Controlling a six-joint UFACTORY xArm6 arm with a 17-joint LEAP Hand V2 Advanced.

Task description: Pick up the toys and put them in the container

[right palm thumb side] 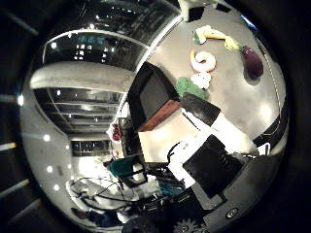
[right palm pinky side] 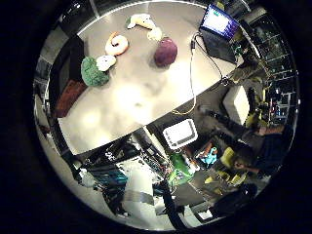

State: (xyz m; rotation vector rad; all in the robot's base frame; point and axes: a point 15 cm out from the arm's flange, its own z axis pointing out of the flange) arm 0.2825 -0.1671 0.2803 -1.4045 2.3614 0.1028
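High above the table (right palm pinky side: 122,102), hand (right palm thumb side: 209,145) state unclear, nothing seems done: 4 toys, eggplant (right palm pinky side: 165,51), broccoli (right palm pinky side: 93,72), shrimp (right palm pinky side: 117,45) and banana (right palm pinky side: 144,22), lie far below, outside the container (right palm thumb side: 153,97).

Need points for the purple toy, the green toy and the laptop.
purple toy (right palm pinky side: 165,52), little finger side palm view, middle of its body.
green toy (right palm pinky side: 93,72), little finger side palm view, middle of its round green part.
laptop (right palm pinky side: 219,22), little finger side palm view, its lit screen.
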